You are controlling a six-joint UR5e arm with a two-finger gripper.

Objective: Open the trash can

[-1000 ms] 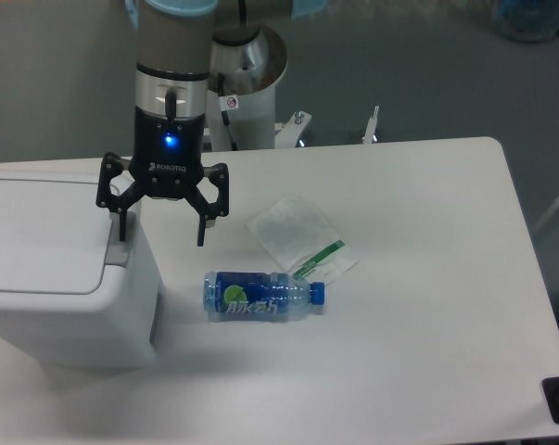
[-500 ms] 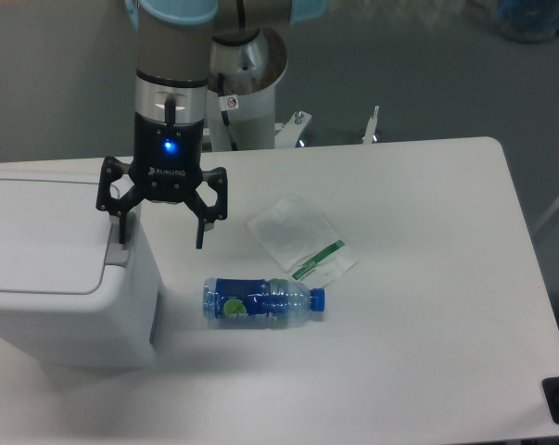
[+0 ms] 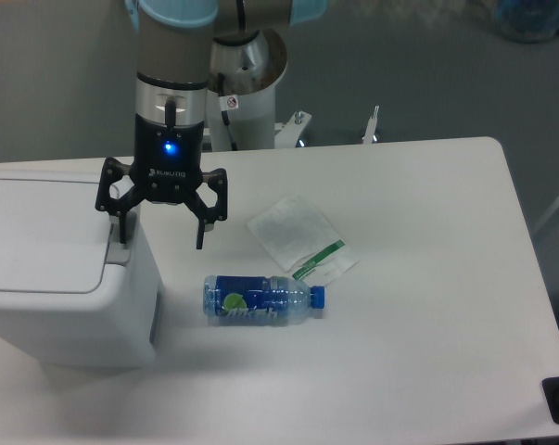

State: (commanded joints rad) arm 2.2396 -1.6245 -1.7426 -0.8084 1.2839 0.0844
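Your hand (image 3: pixel 161 232) is wide open and holds nothing. Its two fingers point down at a slant, one on each side of the right edge of the trash can (image 3: pixel 61 269). The left-side finger (image 3: pixel 121 225) sits over the grey push tab (image 3: pixel 118 247) at the right end of the lid. It looks like it is touching the tab or just above it, but you cannot tell which from here. The other finger (image 3: pixel 202 232) hangs in the air past the can's right wall, with only the counter (image 3: pixel 427 324) below it.

The trash can is the big white box at the left side of the counter. Its flat lid (image 3: pixel 43 232) is shut. The lid runs long from left to right, and the tab is at the end closest to your hand. So the thing you need is right under the hand, not off to one side. The move that comes next is most likely a push straight down on the tab.

To the right of the trash can, near its lower corner, a blue bottle (image 3: pixel 260 299) lies on its side on the counter. A little farther right of the can, and just above the bottle, lies a flat white packet (image 3: pixel 300 236) with a green stripe. Both are well clear of the tab, so they should not get in your way.
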